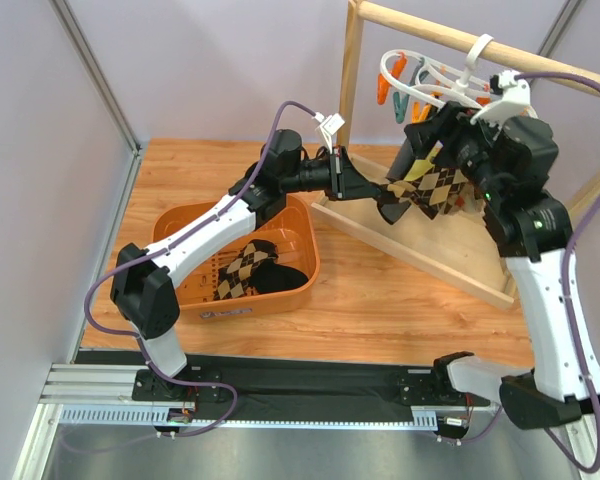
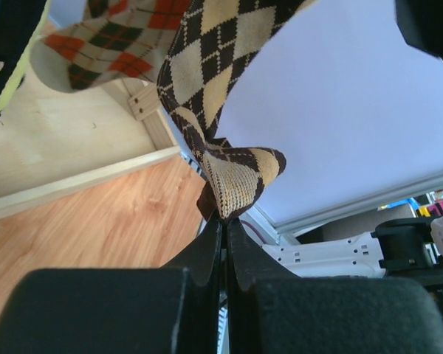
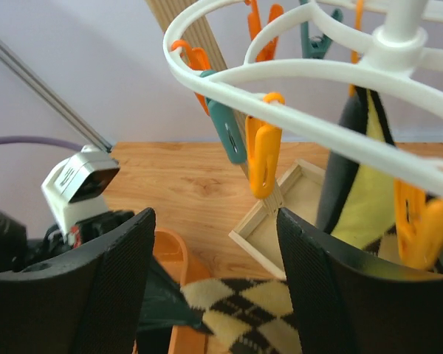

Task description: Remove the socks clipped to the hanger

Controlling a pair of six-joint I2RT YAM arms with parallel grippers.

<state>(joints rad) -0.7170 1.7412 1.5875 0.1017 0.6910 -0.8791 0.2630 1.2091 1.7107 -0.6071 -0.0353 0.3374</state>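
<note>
The white hanger [image 1: 432,72] hangs from the wooden rail, with orange and teal clips round its ring [image 3: 280,74]. A brown-and-tan argyle sock [image 1: 435,190] stretches down from it to my left gripper [image 1: 385,192]. That gripper [image 2: 225,217] is shut on the sock's [image 2: 221,88] folded tip. My right gripper [image 1: 422,118] is up at the ring, open [image 3: 214,217], with an orange clip [image 3: 263,158] just above the gap and nothing pinched. The argyle sock [image 3: 251,310] passes below its fingers. A black-and-yellow sock [image 3: 362,184] hangs to the right. The argyle sock's upper end is hidden.
An orange basket [image 1: 280,290] at the left holds an argyle sock and a black one. The wooden frame's post [image 1: 352,100] and base [image 1: 420,250] stand behind the left gripper. An orange-patterned argyle sock [image 2: 111,44] hangs nearby. Grey walls close off the left and the back.
</note>
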